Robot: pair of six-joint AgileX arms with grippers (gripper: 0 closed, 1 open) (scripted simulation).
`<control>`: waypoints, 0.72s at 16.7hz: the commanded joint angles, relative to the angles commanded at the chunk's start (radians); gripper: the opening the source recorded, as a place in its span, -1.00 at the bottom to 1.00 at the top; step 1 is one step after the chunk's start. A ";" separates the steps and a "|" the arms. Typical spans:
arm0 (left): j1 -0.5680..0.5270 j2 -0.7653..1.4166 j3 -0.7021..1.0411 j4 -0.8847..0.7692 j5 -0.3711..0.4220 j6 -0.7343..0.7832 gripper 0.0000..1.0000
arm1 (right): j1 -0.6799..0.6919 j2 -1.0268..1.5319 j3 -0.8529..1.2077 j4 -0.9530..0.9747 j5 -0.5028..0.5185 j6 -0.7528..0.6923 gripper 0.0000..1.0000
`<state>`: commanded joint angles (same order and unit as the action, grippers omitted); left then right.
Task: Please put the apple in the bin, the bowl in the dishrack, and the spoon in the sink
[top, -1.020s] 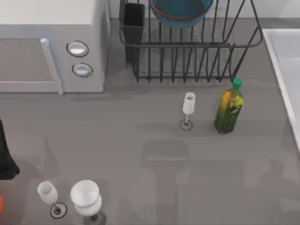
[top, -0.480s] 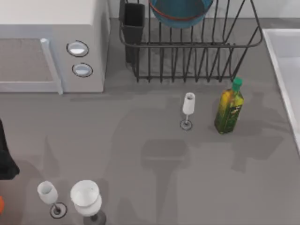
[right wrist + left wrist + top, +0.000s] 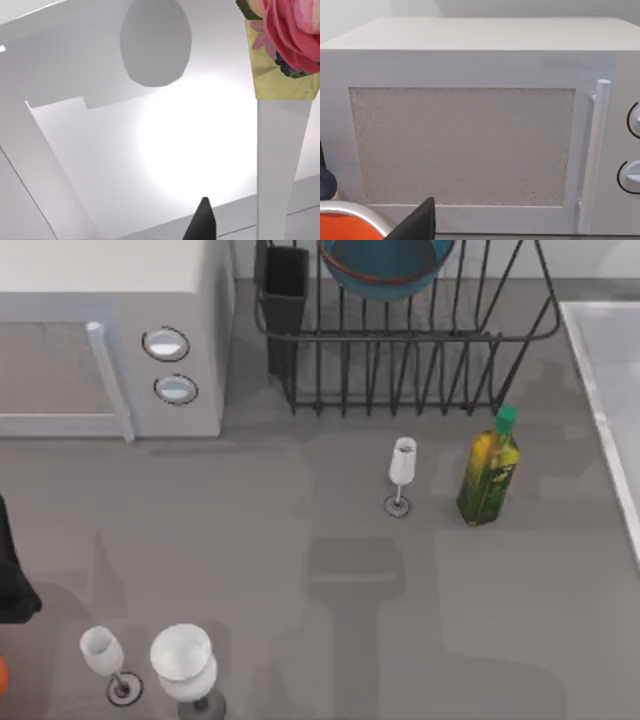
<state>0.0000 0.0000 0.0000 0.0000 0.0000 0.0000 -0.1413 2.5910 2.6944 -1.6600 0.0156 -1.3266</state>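
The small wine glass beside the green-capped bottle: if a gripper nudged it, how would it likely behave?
The wine glass would probably tip easily: its bowl sits high on a thin stem over a small round foot. Once down, it would likely roll. It stands close to the bottle, so a push toward the table's right might knock it against that.

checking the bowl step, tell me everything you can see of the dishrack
The dishrack is a black wire rack of thin upright bars joined by a rounded outer rail, standing on the grey table at the back, right of the white microwave. A dark rectangular utensil cup sits at its left corner. The teal bowl with its reddish rim rests inside among the bars. The green-capped bottle stands just in front, apart from it.
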 joint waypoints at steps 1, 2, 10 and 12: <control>0.000 0.000 0.000 0.000 0.000 0.000 1.00 | 0.001 0.045 0.061 -0.017 0.001 0.005 -1.00; 0.000 0.000 0.000 0.000 0.000 0.000 1.00 | 0.001 0.083 0.112 -0.031 0.001 0.010 -1.00; 0.000 0.000 0.000 0.000 0.000 0.000 1.00 | 0.000 0.159 0.205 -0.057 0.002 0.022 -1.00; 0.000 0.000 0.000 0.000 0.000 0.000 1.00 | 0.000 0.151 0.189 -0.043 0.002 0.022 -1.00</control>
<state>0.0000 0.0000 0.0000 0.0000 0.0000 0.0000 -0.1410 2.7419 2.8835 -1.7029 0.0174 -1.3043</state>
